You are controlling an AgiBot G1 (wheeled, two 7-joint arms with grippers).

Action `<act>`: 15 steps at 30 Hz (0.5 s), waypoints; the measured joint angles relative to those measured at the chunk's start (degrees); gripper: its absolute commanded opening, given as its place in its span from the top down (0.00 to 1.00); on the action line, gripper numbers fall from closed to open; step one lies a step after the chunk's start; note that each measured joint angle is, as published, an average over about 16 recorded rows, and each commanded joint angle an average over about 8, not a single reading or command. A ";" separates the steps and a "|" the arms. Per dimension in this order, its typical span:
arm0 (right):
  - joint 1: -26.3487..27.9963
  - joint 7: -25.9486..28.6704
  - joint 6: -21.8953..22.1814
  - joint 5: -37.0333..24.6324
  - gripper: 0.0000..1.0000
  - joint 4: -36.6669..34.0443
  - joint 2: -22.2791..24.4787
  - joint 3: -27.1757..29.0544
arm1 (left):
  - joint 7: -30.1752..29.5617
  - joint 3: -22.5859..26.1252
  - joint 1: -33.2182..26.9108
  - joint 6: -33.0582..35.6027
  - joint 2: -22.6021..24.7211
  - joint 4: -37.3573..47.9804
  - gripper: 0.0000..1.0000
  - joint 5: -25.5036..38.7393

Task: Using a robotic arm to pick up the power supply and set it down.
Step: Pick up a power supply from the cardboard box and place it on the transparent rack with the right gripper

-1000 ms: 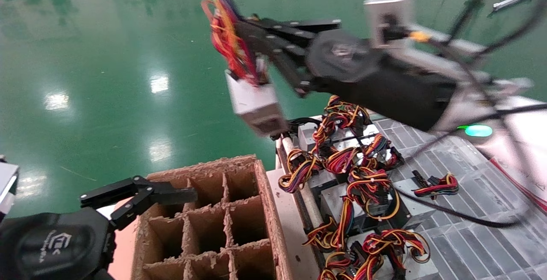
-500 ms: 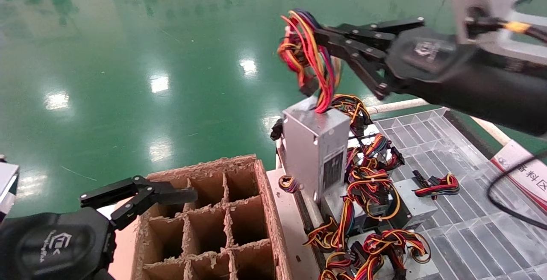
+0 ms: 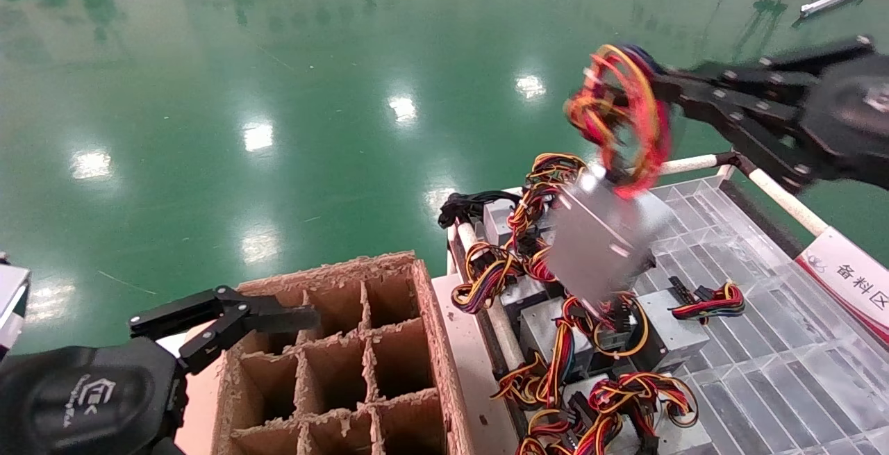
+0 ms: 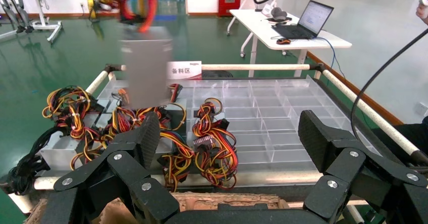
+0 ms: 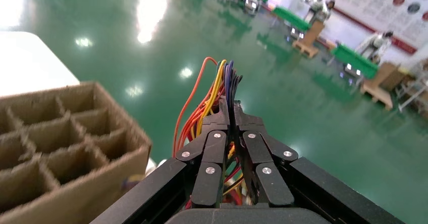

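My right gripper (image 3: 660, 87) is shut on the looped red, yellow and orange wires (image 3: 618, 114) of a silver-grey power supply (image 3: 604, 240). The box hangs tilted and blurred below the wires, in the air above the heap at the tray's far left. In the right wrist view the fingers (image 5: 229, 108) are pressed together with the wires (image 5: 209, 85) sticking out past them. The left wrist view shows the hanging power supply (image 4: 146, 72) above the pile. My left gripper (image 3: 278, 309) stands open and holds nothing at the near left, beside the cardboard box.
A cardboard box (image 3: 430, 316) with divider cells sits at the near centre-left. Right of it is a clear compartment tray (image 3: 764, 344) with several more power supplies (image 3: 597, 330) and tangled wires. A white rail and a sign (image 3: 847, 281) border the tray's right side. Green floor lies beyond.
The right arm has swung to the right with the power supply, from over the floor past the box to above the tray's pile. The hanging box swings and turns. My left arm is still.
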 measured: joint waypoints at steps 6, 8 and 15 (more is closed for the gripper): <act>2.23 5.07 -3.95 -5.11 1.00 0.08 5.54 -0.66 | 0.00 0.01 0.00 0.00 0.00 0.00 0.00 -0.01; 2.78 6.59 -5.39 -6.51 1.00 0.10 7.34 -0.67 | 0.01 0.01 0.00 0.00 0.00 0.00 0.00 -0.01; 4.30 10.99 -9.89 -10.45 1.00 0.14 13.32 0.14 | 0.01 0.02 -0.01 -0.01 -0.01 0.00 0.00 -0.01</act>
